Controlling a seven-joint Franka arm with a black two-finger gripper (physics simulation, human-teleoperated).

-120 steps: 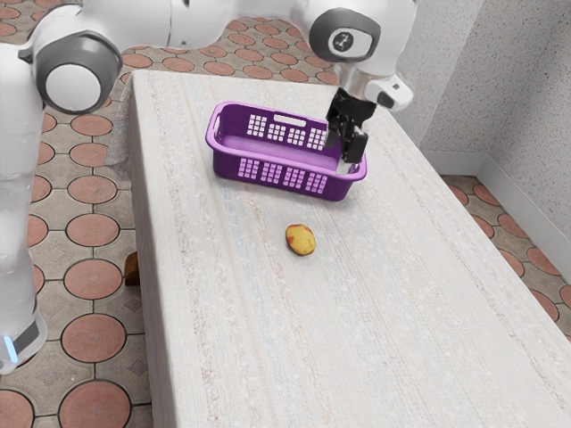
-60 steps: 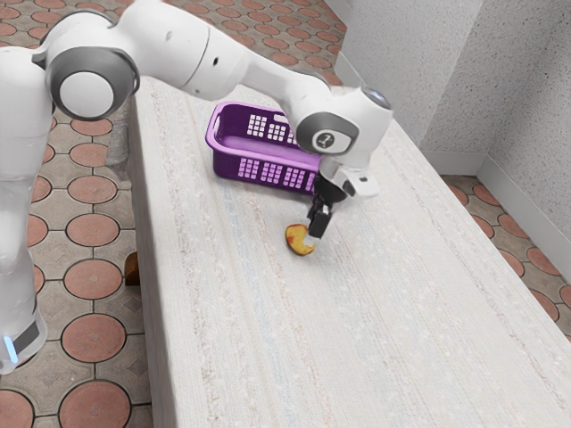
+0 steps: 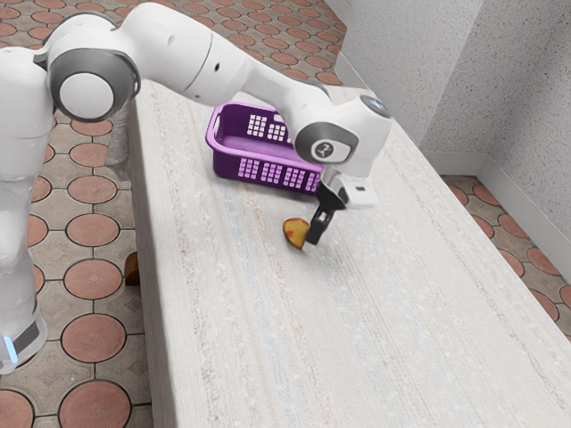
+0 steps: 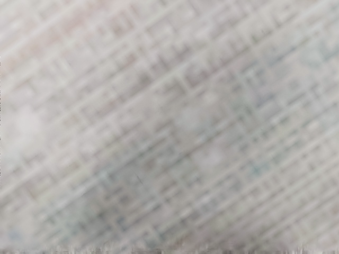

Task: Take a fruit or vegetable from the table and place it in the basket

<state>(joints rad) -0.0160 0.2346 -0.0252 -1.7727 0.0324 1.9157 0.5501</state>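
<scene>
The black two-part fingers [image 3: 315,234] are standing right beside a rounded yellow-and-red piece of produce [image 3: 295,233], though whether they are spreading or pinching it, I cannot tell. The produce is sitting outside the purple slotted plastic basket [image 3: 228,167], near its long side, so securing, carrying and releasing it are seemingly still awaiting completion.

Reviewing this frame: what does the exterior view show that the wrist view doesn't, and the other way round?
Exterior view: the arm, the purple basket, the red-and-yellow fruit or vegetable outside it with the gripper right beside it, plus the tiled floor and speckled wall.
Wrist view: the weave's slanting lines, very close and blurred.
Both: the pale striped tablecloth.
</scene>
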